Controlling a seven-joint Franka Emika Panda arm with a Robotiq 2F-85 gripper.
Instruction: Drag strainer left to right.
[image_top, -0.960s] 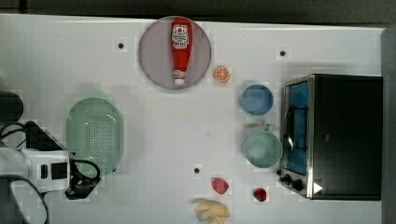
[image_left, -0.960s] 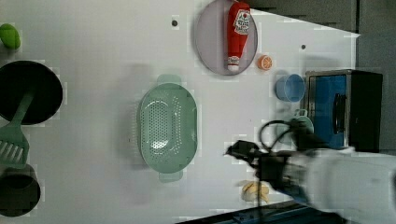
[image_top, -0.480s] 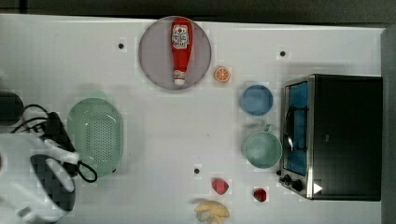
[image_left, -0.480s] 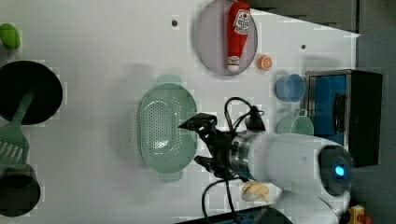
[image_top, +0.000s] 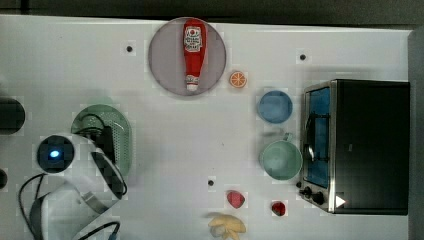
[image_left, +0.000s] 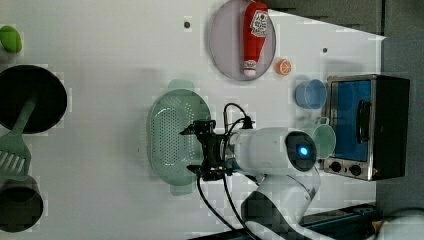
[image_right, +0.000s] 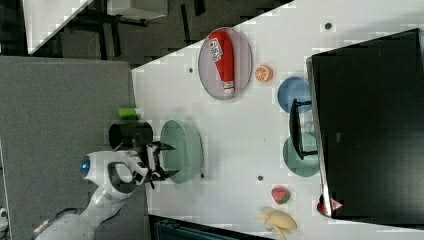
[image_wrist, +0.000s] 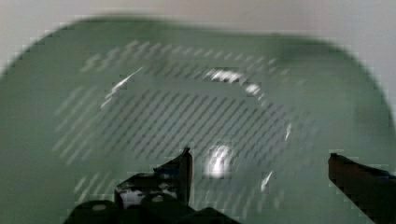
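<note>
Showing the strainer (image_left: 172, 137) on the white surface (image_left: 110, 45), well apart from the toaster oven (image_left: 367, 125) and on the far side of the grey plate (image_left: 230, 47) from it. The end effector (image_left: 197, 150) is held over the inside of the strainer, its fingers spread wide and grasping nothing; in the wrist view the two fingertips (image_wrist: 182, 163) are seen apart above the perforated floor.

The strainer is judged to be light, stiff moulded plastic with a smooth, somewhat slippery skin, so it should slide easily across the surface and could skate or pivot if pushed off-centre. A hold across the thin side wall, one finger inside and one outside, is judged the soundest; the small tab handles at the oval's ends offer an alternative.

In the top view much of the strainer (image_top: 117, 132) is covered by the arm and its cable. Whether the fingertips touch the plastic cannot be told. The wrist view is smeared, and the holes read as streaks. The strainer's underside, and any feet there, are hidden.
</note>
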